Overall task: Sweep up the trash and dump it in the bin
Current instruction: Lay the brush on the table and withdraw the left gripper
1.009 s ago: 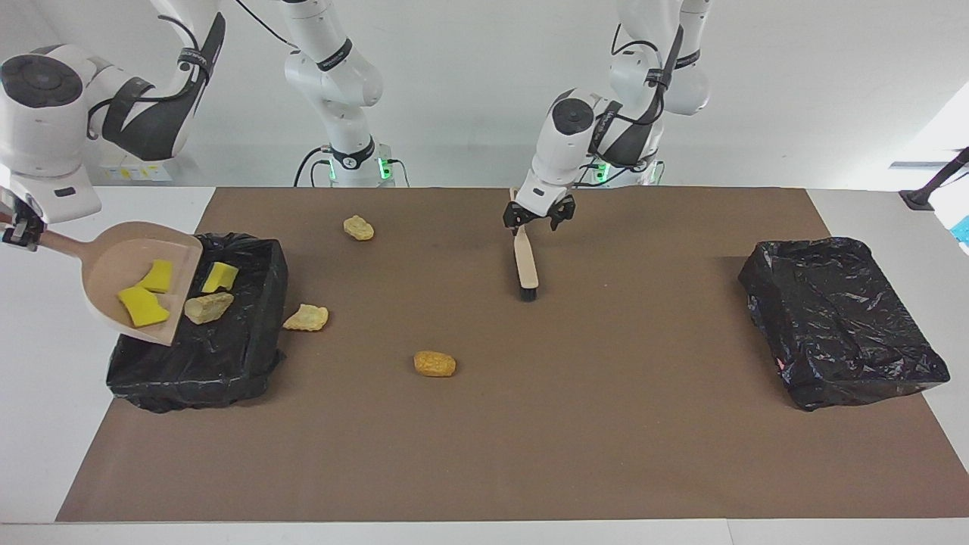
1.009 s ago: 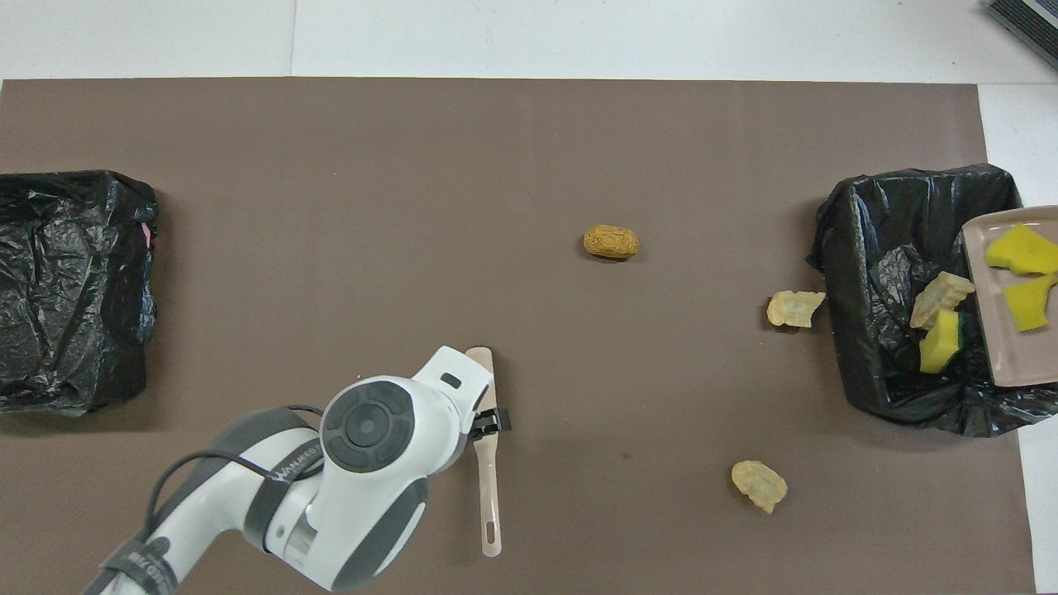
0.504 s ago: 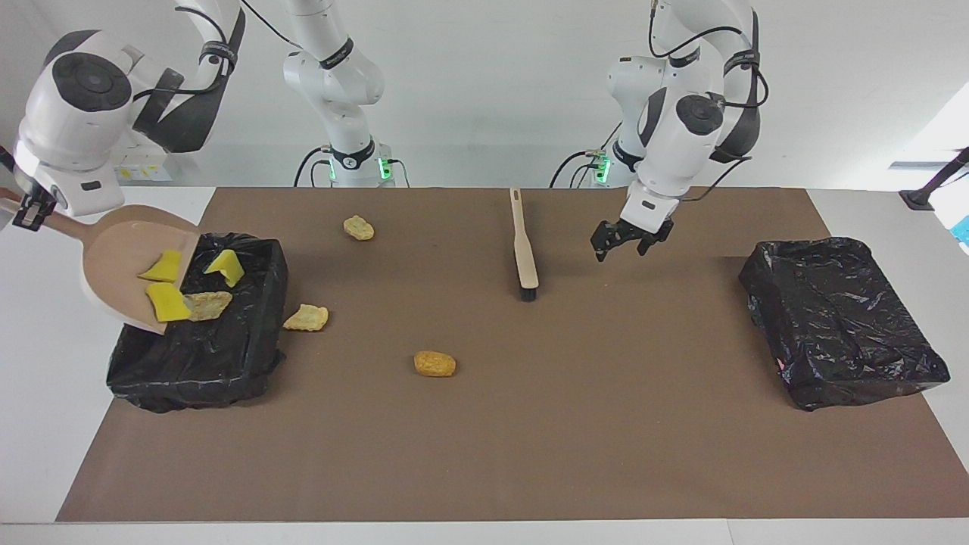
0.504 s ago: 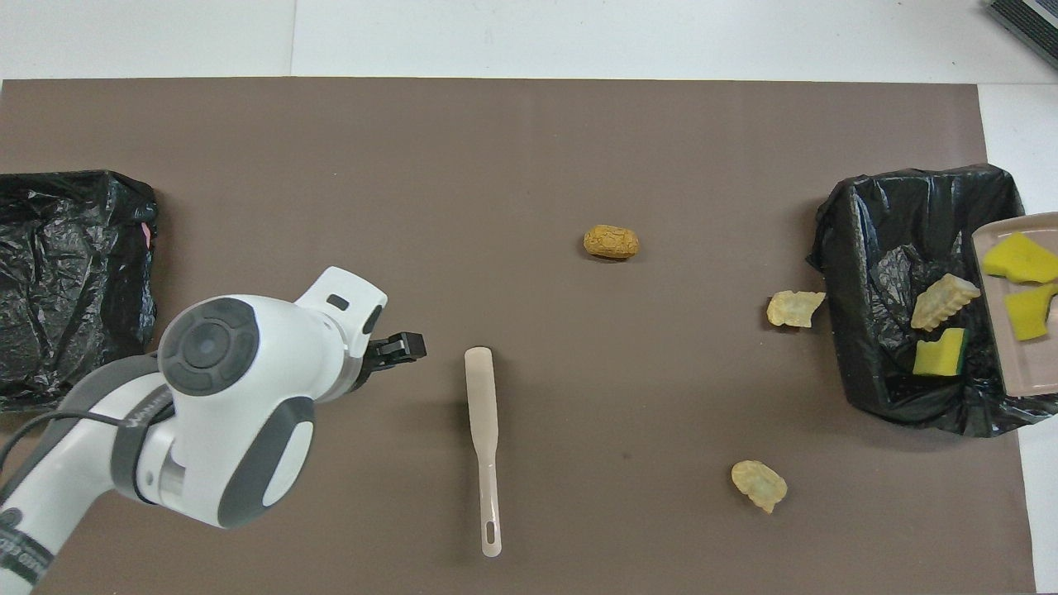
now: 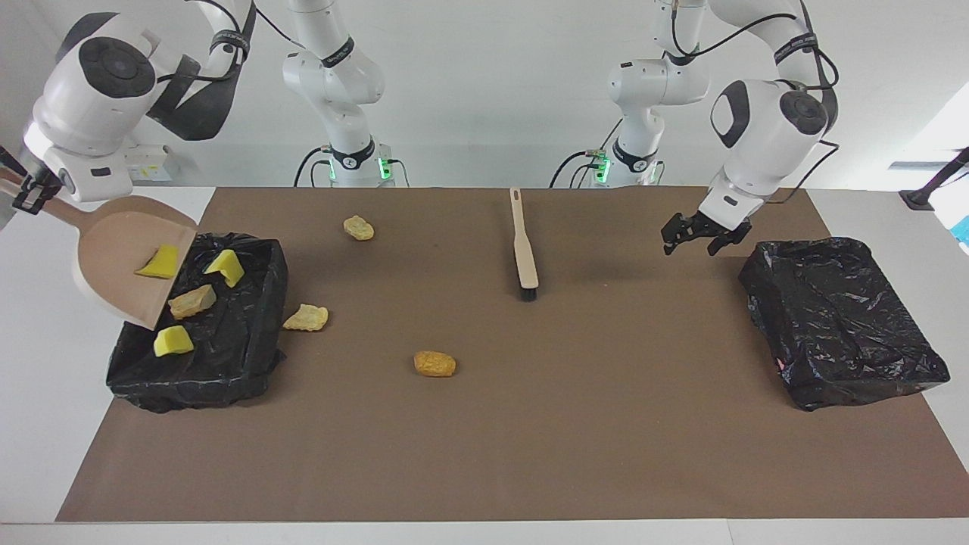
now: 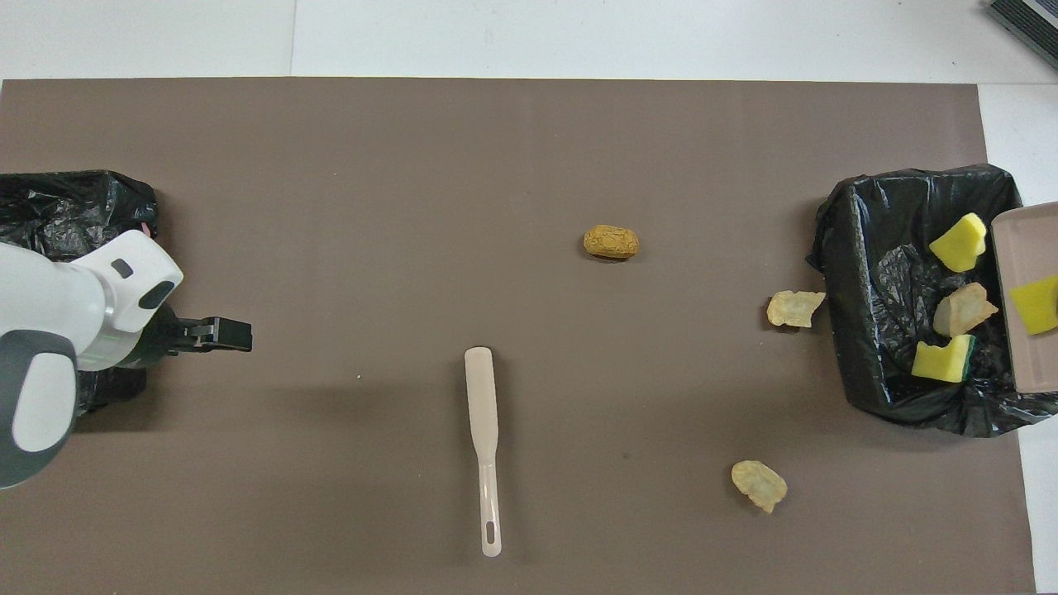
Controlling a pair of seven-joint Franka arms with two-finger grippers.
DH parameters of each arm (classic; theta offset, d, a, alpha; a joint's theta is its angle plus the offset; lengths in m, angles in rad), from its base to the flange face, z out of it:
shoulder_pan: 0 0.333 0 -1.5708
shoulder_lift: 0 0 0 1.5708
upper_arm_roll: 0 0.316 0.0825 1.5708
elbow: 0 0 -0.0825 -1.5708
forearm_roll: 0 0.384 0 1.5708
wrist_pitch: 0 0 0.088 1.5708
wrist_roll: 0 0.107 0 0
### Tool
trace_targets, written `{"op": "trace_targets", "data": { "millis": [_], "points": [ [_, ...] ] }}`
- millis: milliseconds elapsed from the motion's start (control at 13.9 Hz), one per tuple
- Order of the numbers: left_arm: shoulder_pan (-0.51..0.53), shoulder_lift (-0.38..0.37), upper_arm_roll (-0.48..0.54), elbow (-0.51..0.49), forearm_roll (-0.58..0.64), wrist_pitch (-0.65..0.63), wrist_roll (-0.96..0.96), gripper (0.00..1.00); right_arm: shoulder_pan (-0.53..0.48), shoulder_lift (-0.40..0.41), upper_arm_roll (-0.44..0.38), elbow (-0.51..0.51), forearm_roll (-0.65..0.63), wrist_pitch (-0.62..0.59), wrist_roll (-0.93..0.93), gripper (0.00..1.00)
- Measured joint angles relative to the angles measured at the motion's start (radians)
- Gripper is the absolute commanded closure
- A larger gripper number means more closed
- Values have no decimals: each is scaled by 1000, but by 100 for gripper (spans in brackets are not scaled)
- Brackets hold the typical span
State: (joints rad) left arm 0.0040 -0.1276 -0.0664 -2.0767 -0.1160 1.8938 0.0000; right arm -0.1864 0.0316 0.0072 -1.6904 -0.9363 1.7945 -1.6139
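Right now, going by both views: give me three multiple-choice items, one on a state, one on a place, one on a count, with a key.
1. The dustpan is:
A) lying flat, unheld
B) tilted over the bin, held by the right tool
C) upside down in the bin

2. The brush lies:
A) in the bin
B) on the dustpan
C) on the mat, unheld

3. Trash scraps on the mat, outside the bins:
A) three
B) one
C) six

Key:
1 B: the dustpan slopes over the bin's rim, with one yellow sponge in it.
2 C: the left tool hangs open over the mat, apart from the brush.
3 A: one nugget and two chips lie on the mat.
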Motion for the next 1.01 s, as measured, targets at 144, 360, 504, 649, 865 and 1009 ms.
{"op": "trace_targets", "data": {
  "millis": [144, 360, 504, 649, 865, 1009],
  "points": [
    [9, 7, -1, 122, 18, -130, 2, 0, 25, -9, 3, -12, -51, -3, 5, 100],
    [16, 64, -2, 299, 35, -221, 2, 0, 30, -26, 11, -43, -112, 0, 46, 100],
    [16, 104, -3, 366, 35, -230, 2, 0, 36, -35, 11, -53, -123, 2, 53, 100],
    [16, 130, -6, 396, 35, -245, 1, 0, 37, -41, 12, -57, -123, 2, 54, 100],
    [16, 118, -7, 408, 35, -279, 0, 0, 37, -50, 12, -59, -47, -1, 63, 100],
    [16, 101, -7, 404, 35, -287, -1, 0, 37, -60, 12, -58, 68, -20, 67, 100]
  ]
}}
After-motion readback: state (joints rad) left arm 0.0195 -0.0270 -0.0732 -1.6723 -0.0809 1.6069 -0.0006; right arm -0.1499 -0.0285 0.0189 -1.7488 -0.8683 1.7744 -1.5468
